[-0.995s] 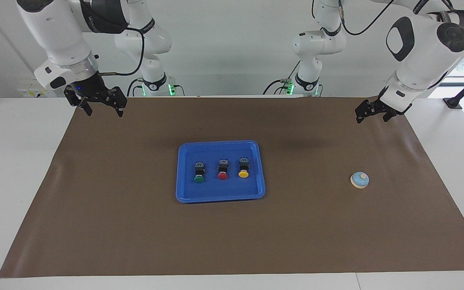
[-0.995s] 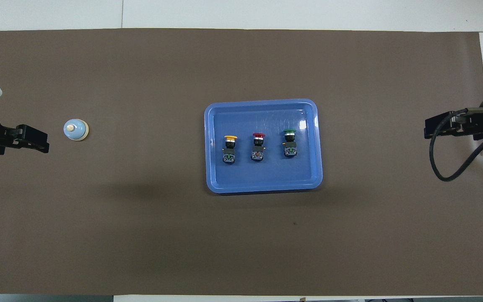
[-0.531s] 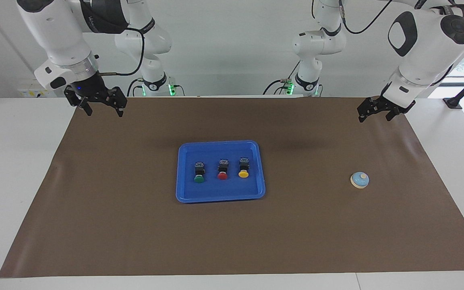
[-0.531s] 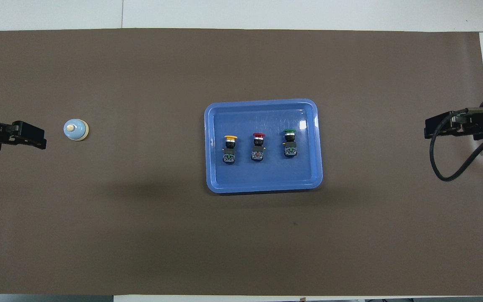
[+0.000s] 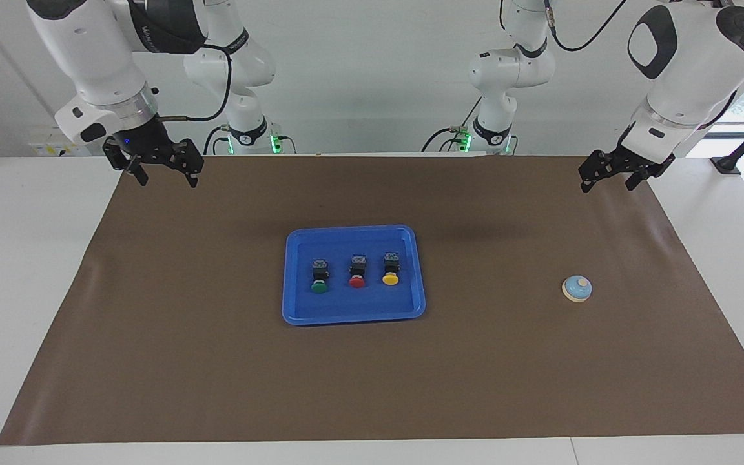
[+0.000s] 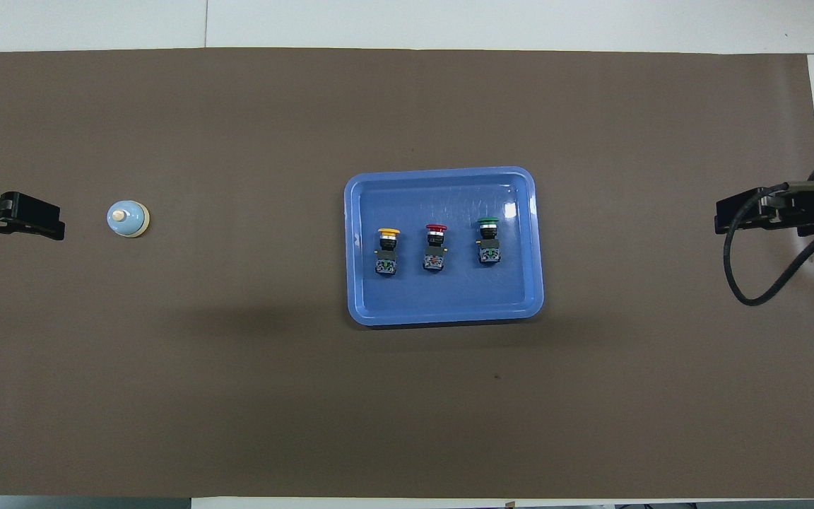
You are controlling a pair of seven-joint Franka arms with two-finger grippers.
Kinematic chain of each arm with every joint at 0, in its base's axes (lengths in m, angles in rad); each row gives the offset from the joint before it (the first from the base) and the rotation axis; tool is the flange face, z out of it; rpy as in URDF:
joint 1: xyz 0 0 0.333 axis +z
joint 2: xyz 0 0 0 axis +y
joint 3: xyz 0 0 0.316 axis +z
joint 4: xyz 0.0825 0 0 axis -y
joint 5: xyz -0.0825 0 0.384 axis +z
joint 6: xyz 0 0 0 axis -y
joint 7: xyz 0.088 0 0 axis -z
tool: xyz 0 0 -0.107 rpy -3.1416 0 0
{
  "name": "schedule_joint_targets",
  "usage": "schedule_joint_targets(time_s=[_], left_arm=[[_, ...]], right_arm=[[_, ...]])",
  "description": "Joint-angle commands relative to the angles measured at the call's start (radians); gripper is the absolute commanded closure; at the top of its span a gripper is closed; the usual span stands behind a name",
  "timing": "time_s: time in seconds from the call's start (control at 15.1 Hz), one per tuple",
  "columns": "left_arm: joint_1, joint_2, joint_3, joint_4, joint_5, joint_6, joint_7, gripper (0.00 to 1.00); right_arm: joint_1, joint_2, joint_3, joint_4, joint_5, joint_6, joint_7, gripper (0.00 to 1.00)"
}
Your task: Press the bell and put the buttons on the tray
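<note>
1. Two grippers hang raised over the two ends of the brown mat. The left gripper is over the middle of the left arm's end of the table, the right gripper over the middle of the right arm's end. Each has its fingers spread apart and carries nothing.

2. Between those ends lies the blue tray, midway along the mat between the two arms and well apart from both grippers. Its long sides run across the table from one arm's end to the other.

3. In the tray, three buttons sit in a row along that long direction: the green button toward the right arm's end, the red button in the middle, the yellow button toward the left arm's end. Each lies on its side, black body toward the robots, round cap pointing away from them. By how they lie, the placing looks done.

4. Slightly farther out than the row of buttons, toward the left arm's end, the bell stands alone on the mat, a light blue dome on a cream rim with a cream knob on top. It lies inward of the left gripper, which is much the nearer of the two. Any press would likely fall to that arm, coming down on the knob.
</note>
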Motion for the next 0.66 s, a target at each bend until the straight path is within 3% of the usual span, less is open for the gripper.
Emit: schedule_joint_targets(time_s=[0.0,0.6], left_arm=[[-0.019,-0.006,0.007,0.011,0.01,-0.024,-0.003,0.0],[-0.023,-0.008,0.007,0.005,-0.015,-0.016,-0.001,0.0]], right_arm=[[-0.012,-0.017,0.007,-0.02,0.009,0.007,-0.022,0.0],[-0.012,-0.017,0.007,-0.02,0.009,0.007,-0.022,0.0]])
